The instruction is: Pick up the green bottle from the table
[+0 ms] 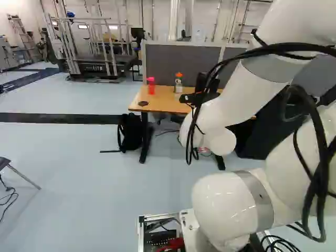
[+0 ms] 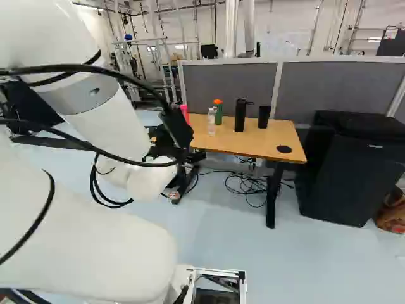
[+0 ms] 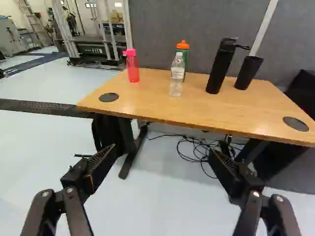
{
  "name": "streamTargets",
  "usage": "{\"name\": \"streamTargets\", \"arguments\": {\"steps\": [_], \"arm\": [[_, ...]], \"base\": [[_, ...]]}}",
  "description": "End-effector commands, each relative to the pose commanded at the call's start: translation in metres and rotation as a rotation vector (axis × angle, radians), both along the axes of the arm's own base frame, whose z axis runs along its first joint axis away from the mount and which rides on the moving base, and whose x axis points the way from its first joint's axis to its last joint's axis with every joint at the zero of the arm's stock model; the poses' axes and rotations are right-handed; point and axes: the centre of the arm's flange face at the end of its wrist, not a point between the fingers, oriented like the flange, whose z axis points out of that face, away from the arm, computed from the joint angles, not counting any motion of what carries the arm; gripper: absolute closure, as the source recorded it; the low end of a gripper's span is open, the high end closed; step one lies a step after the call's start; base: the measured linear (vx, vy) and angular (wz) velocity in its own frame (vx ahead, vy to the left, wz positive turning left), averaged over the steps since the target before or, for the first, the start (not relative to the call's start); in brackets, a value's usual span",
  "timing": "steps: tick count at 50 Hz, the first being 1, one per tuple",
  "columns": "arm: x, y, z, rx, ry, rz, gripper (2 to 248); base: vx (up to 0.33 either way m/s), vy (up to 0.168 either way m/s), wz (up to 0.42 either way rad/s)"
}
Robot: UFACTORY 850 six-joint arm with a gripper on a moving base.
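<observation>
A green bottle with an orange cap stands upright on a wooden tabletop, left of its middle and toward the far edge, just in front of a grey partition. A clear bottle stands upright just nearer and partly covers it in the wrist view. To their left is a pink bottle; to their right are a tall black bottle and, beside it, a black cup. Round black discs lie near the left end and the right end. The white arm holds its black gripper on the near side of the tabletop, apart from the bottles. The jaws are spread wide, floor visible between them. Loose cables lie under the tabletop; a black backpack sits by the left leg, and a black cabinet stands to the right.
</observation>
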Motion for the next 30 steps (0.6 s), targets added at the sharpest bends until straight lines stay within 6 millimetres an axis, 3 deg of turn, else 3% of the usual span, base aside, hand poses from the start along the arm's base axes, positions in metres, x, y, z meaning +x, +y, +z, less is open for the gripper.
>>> {"name": "streamTargets", "arguments": {"steps": [30], "arm": [[0.0, 0.0, 0.0, 0.0, 0.0, 0.0, 3]], "base": [[0.0, 0.0, 0.0]]}}
